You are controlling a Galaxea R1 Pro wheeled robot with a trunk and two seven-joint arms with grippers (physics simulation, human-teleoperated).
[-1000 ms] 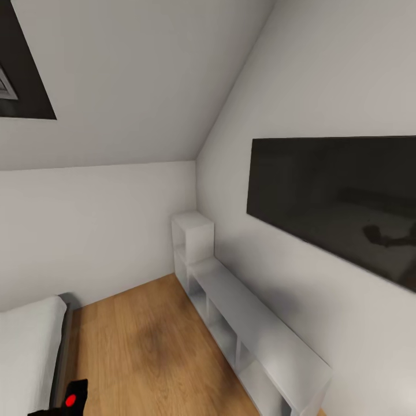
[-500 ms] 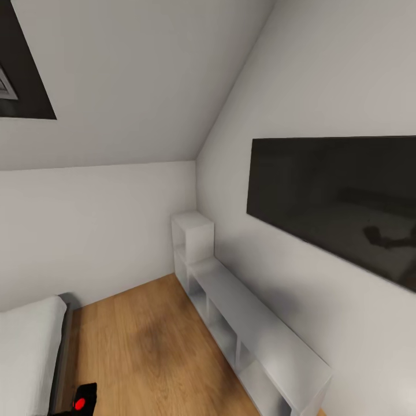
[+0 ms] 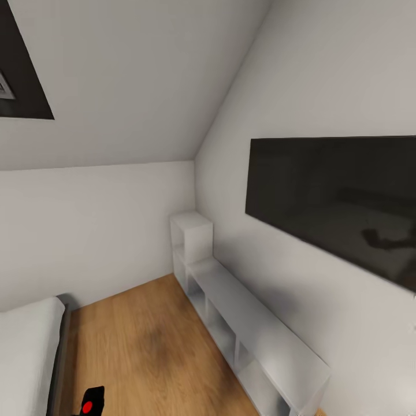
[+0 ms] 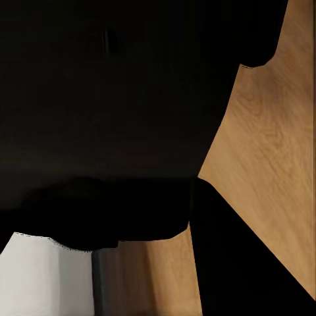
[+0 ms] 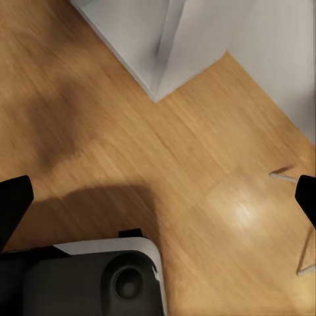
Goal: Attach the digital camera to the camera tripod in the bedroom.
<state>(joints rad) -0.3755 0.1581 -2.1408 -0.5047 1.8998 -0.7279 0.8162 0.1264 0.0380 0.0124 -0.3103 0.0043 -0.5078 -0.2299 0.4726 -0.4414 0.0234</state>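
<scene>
Although you cannot see the grip itself, the digital camera (image 3: pixel 89 403) sits at the bottom edge of the head view, red button up, just beside the bed (image 3: pixel 29 346), and a large black mass (image 4: pixel 112 112) presses right against the left wrist lens. You can fairly judge that the left pincer carries the camera, though whether its jaws are clamped on it cannot be told. In the right wrist view the right pincer (image 5: pixel 161 197) stands wide, its two dark fingertips (image 5: pixel 13 204) far apart over bare wood floor (image 5: pixel 164 151), holding nothing.

By that reading the pickup looks done, while the mounting is all ahead of you. Two thin silver legs (image 5: pixel 306 250) at the edge of the right wrist view may belong to the camera tripod; its head is out of sight.

From the head you get the bedroom: sloped ceiling, wall TV (image 3: pixel 335 202), white cube shelving (image 3: pixel 242 312), skylight corner (image 3: pixel 17 81). From the right wrist you get the robot's own base (image 5: pixel 85 280) and the shelving's end (image 5: pixel 164 39).
</scene>
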